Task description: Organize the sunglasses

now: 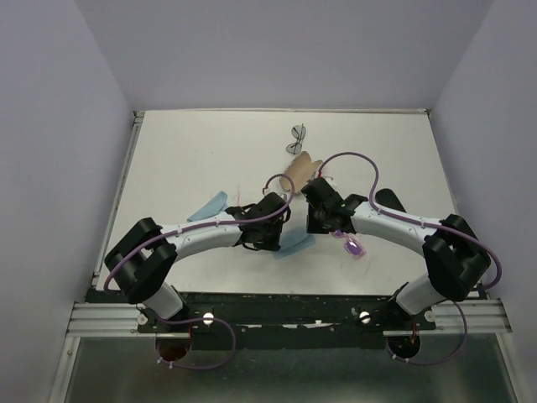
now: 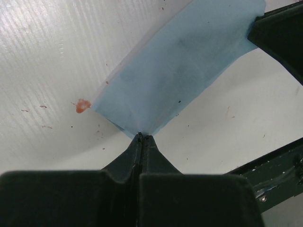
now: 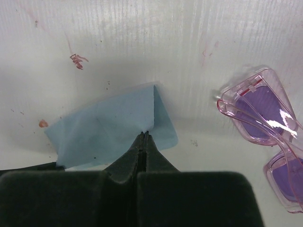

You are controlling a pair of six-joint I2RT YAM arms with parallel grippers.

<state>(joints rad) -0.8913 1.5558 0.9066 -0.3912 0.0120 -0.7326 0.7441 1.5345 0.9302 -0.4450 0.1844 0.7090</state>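
The pink-purple sunglasses (image 1: pixel 351 245) lie on the table just right of my right gripper and also show in the right wrist view (image 3: pixel 265 123). The dark thin-framed sunglasses (image 1: pixel 298 138) lie far back near the middle. A light blue cloth (image 1: pixel 295 243) lies between my two grippers. My left gripper (image 2: pixel 142 136) is shut on one corner of the cloth (image 2: pixel 180 66). My right gripper (image 3: pixel 146 134) is shut on a folded edge of the same cloth (image 3: pixel 104 127). In the top view the left gripper (image 1: pixel 277 238) and right gripper (image 1: pixel 315 228) are close together.
A beige soft pouch (image 1: pixel 298 172) lies behind the grippers. A black case (image 1: pixel 390 200) sits at the right, partly behind the right arm. A second blue cloth (image 1: pixel 208 206) lies at the left. The table's dark front rail (image 2: pixel 279 165) is near.
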